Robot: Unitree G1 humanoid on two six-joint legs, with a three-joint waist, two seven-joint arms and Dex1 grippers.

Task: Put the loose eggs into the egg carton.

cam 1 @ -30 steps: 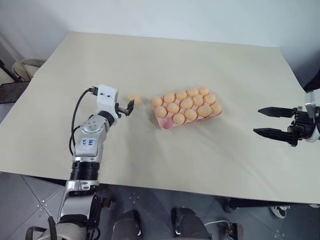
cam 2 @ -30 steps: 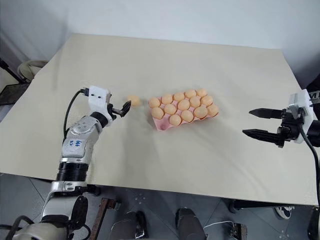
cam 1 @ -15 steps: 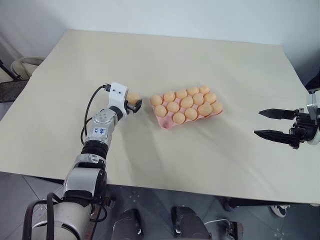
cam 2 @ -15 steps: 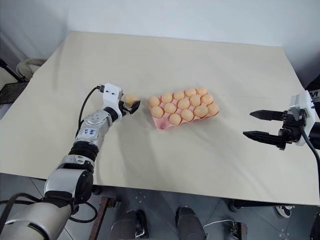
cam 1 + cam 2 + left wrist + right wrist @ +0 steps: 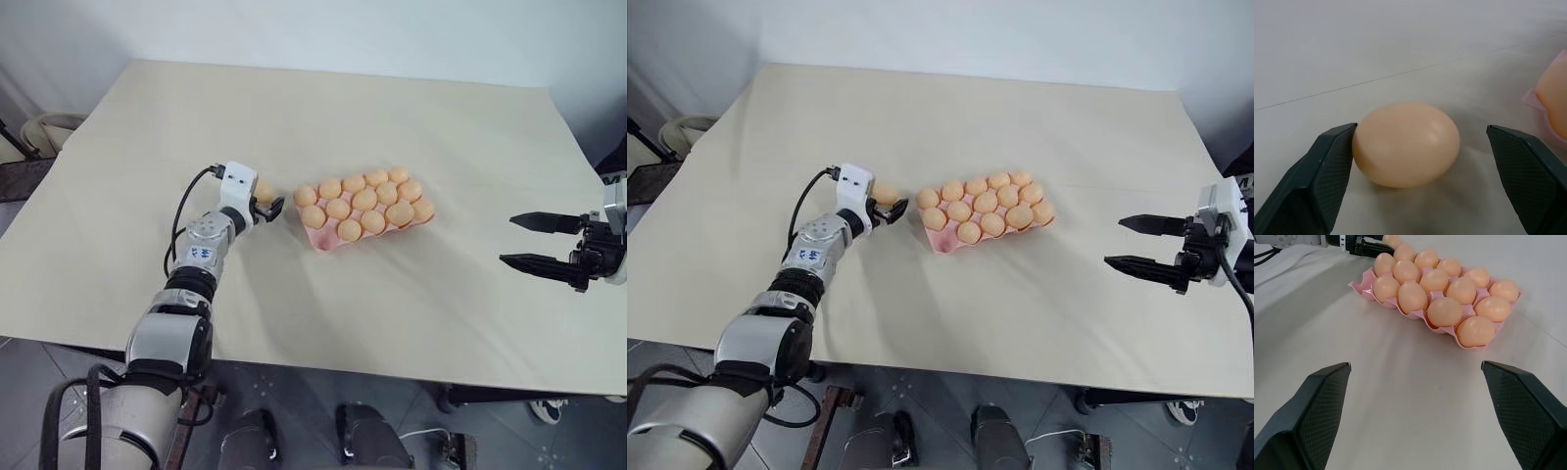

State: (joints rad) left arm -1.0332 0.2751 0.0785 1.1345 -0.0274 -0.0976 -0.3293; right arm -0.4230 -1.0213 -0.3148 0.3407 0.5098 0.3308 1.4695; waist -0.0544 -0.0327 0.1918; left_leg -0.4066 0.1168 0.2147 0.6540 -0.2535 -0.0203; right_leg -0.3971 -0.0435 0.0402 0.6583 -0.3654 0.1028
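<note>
Right gripper (image 5: 1138, 244), nearest the viewer at the worktop's (image 5: 392, 304) right edge, fingers spread wide and holding nothing, aimed across the surface at the egg carton (image 5: 1365, 287). Carton, pink, near the worktop's centre, its cups filled with eggs but for the one at the front-left corner. Left gripper (image 5: 269, 206), just left of the carton, fingers spread around the one loose egg (image 5: 1406, 144), which lies on the worktop; one finger (image 5: 1327, 164) touches the shell, the other stands apart.
</note>
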